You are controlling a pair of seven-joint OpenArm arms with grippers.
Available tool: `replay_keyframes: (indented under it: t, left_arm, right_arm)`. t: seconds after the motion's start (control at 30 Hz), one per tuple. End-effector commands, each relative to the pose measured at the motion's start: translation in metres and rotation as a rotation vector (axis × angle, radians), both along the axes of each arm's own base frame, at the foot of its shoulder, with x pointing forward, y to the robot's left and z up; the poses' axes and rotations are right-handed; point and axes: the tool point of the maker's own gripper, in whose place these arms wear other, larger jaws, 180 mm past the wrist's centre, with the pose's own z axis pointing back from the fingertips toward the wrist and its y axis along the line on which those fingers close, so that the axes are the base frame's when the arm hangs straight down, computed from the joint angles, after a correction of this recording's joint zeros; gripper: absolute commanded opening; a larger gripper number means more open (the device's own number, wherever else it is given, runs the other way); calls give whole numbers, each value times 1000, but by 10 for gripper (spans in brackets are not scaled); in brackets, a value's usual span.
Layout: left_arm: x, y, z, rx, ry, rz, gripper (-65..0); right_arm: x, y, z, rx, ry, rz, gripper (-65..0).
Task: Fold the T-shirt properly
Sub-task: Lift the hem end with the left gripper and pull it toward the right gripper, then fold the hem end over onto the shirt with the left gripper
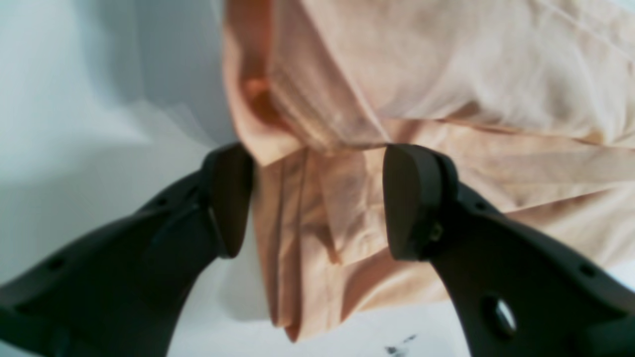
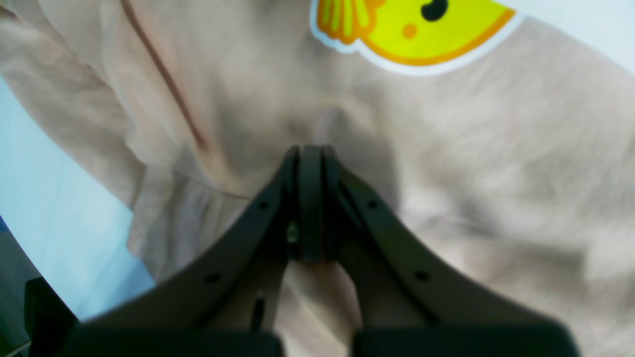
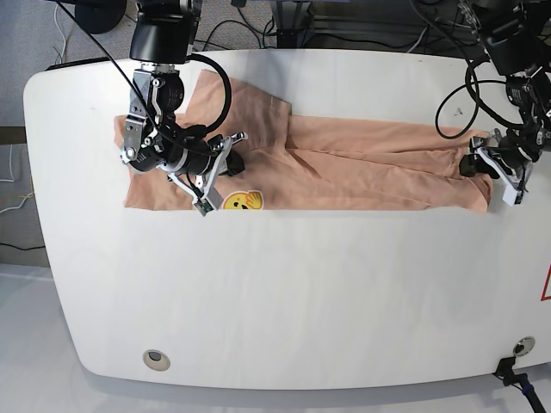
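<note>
- Left wrist view: My left jaws (image 1: 317, 198) stand wide apart, with nothing pinched between them. The T-shirt (image 1: 446, 99) fills the picture from 12 o'clock round to 4 o'clock. A bunched, pleated edge of it hangs down between my two dark fingers (image 1: 412, 198) toward 6 o'clock. The white counter (image 1: 74, 99) shows at 9 o'clock. I cannot tell if my fingers touch the cloth.
- Right wrist view: My right jaws (image 2: 310, 153) are pressed tight together, tips at the middle of the picture. They sit right on the peach cloth, but I cannot tell if any cloth is caught in them. A yellow smiley print (image 2: 421, 29) is at 12 to 1 o'clock. The counter shows light blue at 8 o'clock.
- Base view: The T-shirt (image 3: 344, 168) lies in a long band across the white counter (image 3: 284, 301), from 9 o'clock to 3 o'clock. My right jaws (image 3: 225, 153) are over its 9 o'clock end, just above the smiley print (image 3: 243, 201). My left jaws (image 3: 479, 165) are at its 3 o'clock end.
</note>
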Motion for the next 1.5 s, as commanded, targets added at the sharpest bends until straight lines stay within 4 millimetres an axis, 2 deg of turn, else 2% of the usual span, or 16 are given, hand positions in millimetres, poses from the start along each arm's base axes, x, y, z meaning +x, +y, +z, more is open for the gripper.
replay_keyframes:
  t: [0.0,0.37,0.47,0.6,0.73,0.87,0.97,1.07,1.3,1.47]
  left_arm:
    - [8,1,9,6,-30,-4,-260]
    - [4,-9,2,-15,-19,-7,-264]
    - [4,-9,2,-17,-20,-7,-360]
    - [5,-9,2,-16,-21,-8,-551]
    - [6,-9,4,-14,-27,-9,-642]
    - [14,-9,20,17,-73,-27,-650]
    - [23,-22,35,30,-127,-51,-650]
    - [24,-26,50,77,-130,-85,-650]
    - [28,-56,83,140,-183,-149,-650]
    - [23,-85,91,139,-175,-178,-650]
  right_arm:
    - [12,1,14,21,-53,-6,-650]
    - [12,1,14,21,-53,-6,-650]
    - [12,1,14,21,-53,-6,-650]
    - [12,1,14,21,-53,-6,-650]
    - [12,1,14,21,-53,-6,-650]
    - [12,1,14,21,-53,-6,-650]
    - [12,1,14,21,-53,-6,-650]
    - [12,1,14,21,-53,-6,-650]
    - [12,2,14,22,-53,-6,-650]
    - [12,2,14,24,-53,-6,-650]
